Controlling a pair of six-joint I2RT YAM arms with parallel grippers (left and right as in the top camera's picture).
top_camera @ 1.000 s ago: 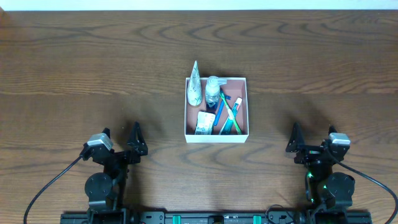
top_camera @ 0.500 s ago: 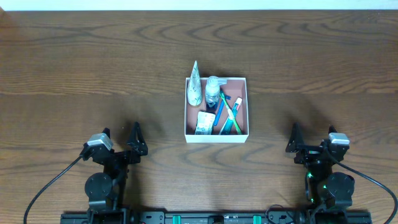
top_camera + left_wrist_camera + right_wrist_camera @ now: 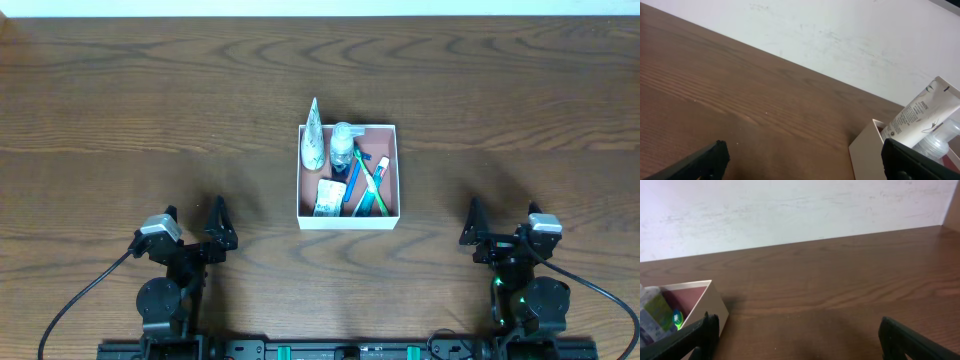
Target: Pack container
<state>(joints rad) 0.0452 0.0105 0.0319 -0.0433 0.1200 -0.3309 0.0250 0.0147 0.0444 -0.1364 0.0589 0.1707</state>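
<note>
The container [image 3: 390, 135], a square shallow box with white walls and a pinkish-brown inside, stands at the table's middle. It holds a white tube [image 3: 314, 137] leaning over its far left corner, a clear bottle [image 3: 343, 146], a small packet [image 3: 327, 197] and blue and green toothbrushes [image 3: 368, 192]. My left gripper [image 3: 195, 222] rests open and empty near the front left. My right gripper [image 3: 500, 220] rests open and empty near the front right. The left wrist view shows the box corner [image 3: 867, 150] and the tube [image 3: 922, 116]. The right wrist view shows the box's wall [image 3: 715, 305].
Brown wooden table [image 3: 120, 120] all around the box. A white wall [image 3: 850, 35] runs behind the table's far edge. Black arm bases and cables sit at the front edge.
</note>
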